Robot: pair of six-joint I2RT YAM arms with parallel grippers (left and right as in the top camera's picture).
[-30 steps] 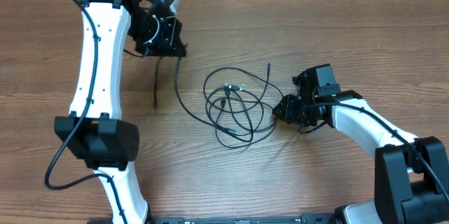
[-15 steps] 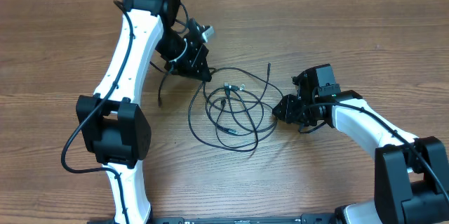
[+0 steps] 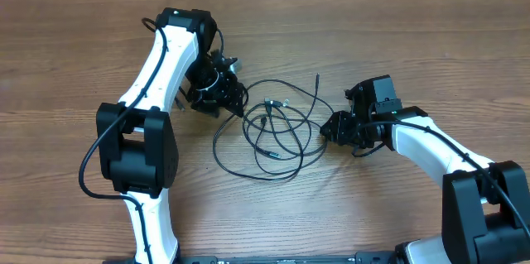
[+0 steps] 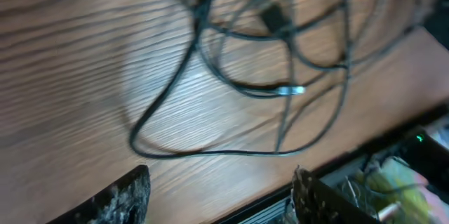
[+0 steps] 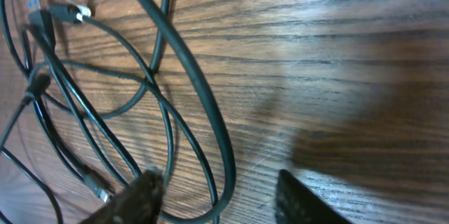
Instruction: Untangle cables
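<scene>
From overhead: cables [image 3: 277, 127] heaped in overlapping loops on the table [image 3: 414, 40], between the two arms. Left gripper [image 3: 236, 103] poised at the tangle's left edge, right gripper [image 3: 327, 132] at its right edge, probably so as to draw the loops apart from opposite sides. Too small here to tell how either claw stands

From the left wrist: left gripper [image 4: 217, 189] released, fingers [image 4: 130, 196] wide apart with only bare wood between them, just short of the nearest loop of the cables [image 4: 289, 90]; nothing grasped. Shows a silver plug tip inside the loops, hard to make out from above

From the right wrist: right gripper [image 5: 219, 192] parted too, low over the wood, with the outermost strand of the cables [image 5: 198, 83] curving in between the fingertips, not pinched. Likely set there to close on that strand. Reveals the crossings at upper left, where several strands overlap
</scene>
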